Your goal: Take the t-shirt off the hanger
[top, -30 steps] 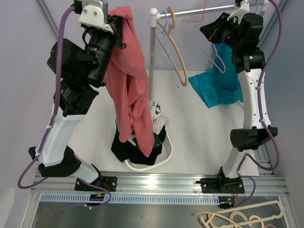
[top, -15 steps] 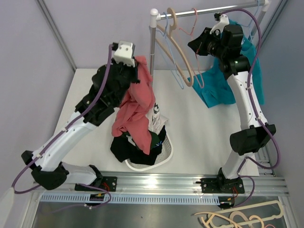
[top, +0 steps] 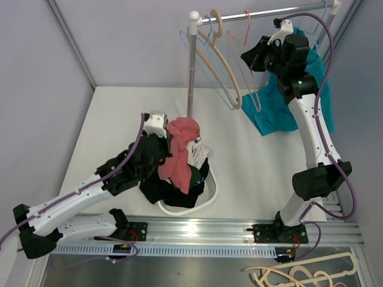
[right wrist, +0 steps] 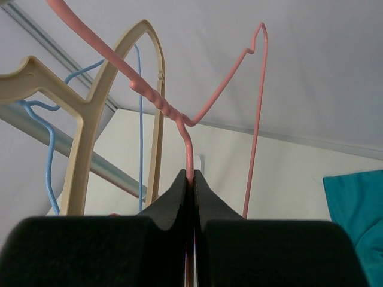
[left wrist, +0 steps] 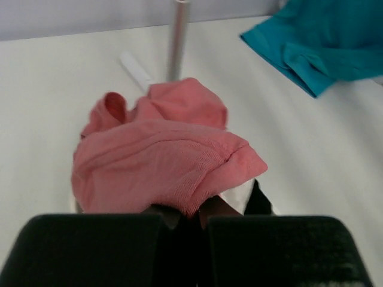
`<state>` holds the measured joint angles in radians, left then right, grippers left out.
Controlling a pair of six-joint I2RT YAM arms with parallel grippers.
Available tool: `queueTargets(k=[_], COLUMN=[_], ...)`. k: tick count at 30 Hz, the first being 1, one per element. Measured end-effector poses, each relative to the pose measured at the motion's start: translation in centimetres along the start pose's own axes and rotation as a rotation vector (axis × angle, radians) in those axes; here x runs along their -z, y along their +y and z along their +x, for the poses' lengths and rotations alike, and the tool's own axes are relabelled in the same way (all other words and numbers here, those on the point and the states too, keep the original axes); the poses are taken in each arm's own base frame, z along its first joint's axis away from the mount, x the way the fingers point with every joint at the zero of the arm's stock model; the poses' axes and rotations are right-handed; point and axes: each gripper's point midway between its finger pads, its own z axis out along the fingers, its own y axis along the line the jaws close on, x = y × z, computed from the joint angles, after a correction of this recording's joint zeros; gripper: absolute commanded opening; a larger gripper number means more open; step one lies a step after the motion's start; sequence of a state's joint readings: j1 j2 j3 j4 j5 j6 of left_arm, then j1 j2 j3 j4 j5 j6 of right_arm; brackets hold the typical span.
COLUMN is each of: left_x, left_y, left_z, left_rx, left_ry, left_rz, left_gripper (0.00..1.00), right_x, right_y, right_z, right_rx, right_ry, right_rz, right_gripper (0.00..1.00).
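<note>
The t-shirt (top: pixel 179 152) is a soft coral knit, off any hanger and slumped in a rumpled heap just in front of the foot of the rail post (top: pixel 191 66), draped over dark clothes (top: pixel 158 188) in a round white basket (top: pixel 209 191) on the smooth white table (top: pixel 119 119). The left gripper (top: pixel 169 145) reaches it from the near-left side of the post. The left wrist view alone shows the grip: the two blocky black fingers are pressed together with a fold of the ribbed coral cloth caught between them, and the fabric's fine weave and a stitched hem show there. From above, that pinch is hidden by the bunched cloth. To the right of the post's top, the right gripper (top: pixel 246 58) sits among the hangers. Only its wrist view shows the tapered fingers clamped on the thin stem of a pink wire hanger (right wrist: pixel 133 84), which has a twisted neck, a broad flat beige hanger (right wrist: pixel 90 119) and a slim blue wire hanger (right wrist: pixel 140 119) beside it. A teal garment (top: pixel 275 110) hangs limp to the right of the post, behind the right arm.
</note>
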<state>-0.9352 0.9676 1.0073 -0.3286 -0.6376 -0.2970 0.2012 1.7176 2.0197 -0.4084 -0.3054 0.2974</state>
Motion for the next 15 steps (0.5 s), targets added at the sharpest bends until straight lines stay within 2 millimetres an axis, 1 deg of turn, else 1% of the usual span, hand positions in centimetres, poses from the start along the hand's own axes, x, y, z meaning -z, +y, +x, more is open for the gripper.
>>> queueTargets(k=[1,3,6,9,12,13,14,15], left_x=[0.7,2.4,4.8,6.5,8.3,8.7,9.0,9.1], left_y=[-0.8,-2.8,-5.1,-6.0,-5.9,-5.6,-5.3,-4.8], left_z=[0.6,0.7,-0.6,-3.7,-7.9,-9.1,-9.7,-10.0], left_rx=[-0.010,-0.022,-0.036,-0.015,0.043,0.065,0.082,0.090], left_ry=[0.008,-0.001,-0.032,-0.073,-0.132,-0.150,-0.164,-0.171], left_rz=[0.026,0.090,0.169,0.210,0.227,0.224,0.219,0.207], left_gripper=[0.01,0.01,0.01,0.01,0.01,0.01,0.01,0.01], right_x=[0.0,-0.1,-0.2,-0.2,-0.2,-0.2,-0.2,-0.1], right_y=[-0.1,-0.1,-0.2,-0.2,-0.1,-0.1,-0.1,-0.1], right_z=[0.0,0.0,-0.1,-0.1,0.0,0.1,0.1,0.1], right_rx=[0.002,0.004,0.005,0.005,0.006,0.006,0.007,0.007], right_ry=[-0.002,-0.003,-0.010,-0.011,-0.010,-0.010,-0.011,-0.012], right_rz=[0.003,0.005,0.006,0.009,0.007,0.006,0.006,0.006], right_gripper=[0.00,0.00,0.00,0.00,0.00,0.00,0.00,0.00])
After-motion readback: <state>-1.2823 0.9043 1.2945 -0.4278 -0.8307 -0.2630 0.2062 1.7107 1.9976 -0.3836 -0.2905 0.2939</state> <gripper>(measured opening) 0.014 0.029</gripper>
